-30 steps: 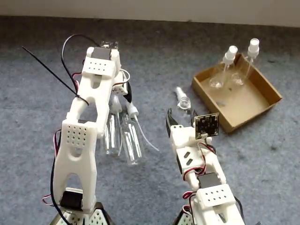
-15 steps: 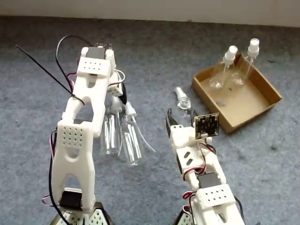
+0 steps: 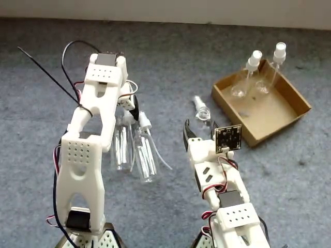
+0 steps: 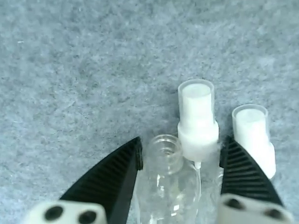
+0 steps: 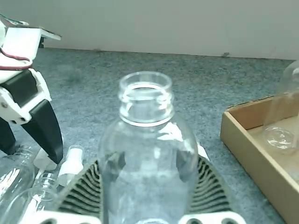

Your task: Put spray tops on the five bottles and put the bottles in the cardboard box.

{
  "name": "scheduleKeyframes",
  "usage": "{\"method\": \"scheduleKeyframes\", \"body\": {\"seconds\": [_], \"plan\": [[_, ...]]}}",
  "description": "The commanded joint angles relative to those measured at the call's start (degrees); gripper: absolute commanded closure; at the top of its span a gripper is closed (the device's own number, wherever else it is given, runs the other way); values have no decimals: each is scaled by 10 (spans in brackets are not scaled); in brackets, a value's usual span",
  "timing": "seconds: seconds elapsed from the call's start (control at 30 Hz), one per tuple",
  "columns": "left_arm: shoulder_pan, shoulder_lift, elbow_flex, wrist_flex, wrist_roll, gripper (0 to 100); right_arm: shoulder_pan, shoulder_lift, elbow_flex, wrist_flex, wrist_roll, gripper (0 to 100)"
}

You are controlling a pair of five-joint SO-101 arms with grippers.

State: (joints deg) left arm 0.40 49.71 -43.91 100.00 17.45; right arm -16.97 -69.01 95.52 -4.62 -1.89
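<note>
Clear bottles lie side by side on the grey carpet (image 3: 170,62). My left gripper (image 3: 132,111) (image 4: 183,144) hangs open over their necks. Between its black fingers (image 4: 117,179) I see one bare bottle neck (image 4: 163,150) and a white spray top (image 4: 198,122); a second spray top (image 4: 252,131) lies beside the other finger. My right gripper (image 3: 200,126) (image 5: 145,189) is shut on an upright topless bottle (image 5: 145,149) (image 3: 202,112). The cardboard box (image 3: 289,121) (image 5: 243,140) at the right holds two topped bottles (image 3: 243,82) (image 3: 271,75).
One spray top (image 3: 144,121) lies loose beside the lying bottles, with a thin tube trailing on the carpet. A white spray top (image 3: 197,100) sits on the carpet just beyond the held bottle. A pale wall runs along the far edge.
My left arm has shifted a little to the left over the lying bottles. The right arm and its bottle have kept still.
</note>
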Motion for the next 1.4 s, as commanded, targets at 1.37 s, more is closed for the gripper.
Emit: {"method": "scheduleKeyframes", "body": {"seconds": [1.37], "plan": [[13,-1,-261,-1,0,912,4,-10,47,-12,7,961]]}}
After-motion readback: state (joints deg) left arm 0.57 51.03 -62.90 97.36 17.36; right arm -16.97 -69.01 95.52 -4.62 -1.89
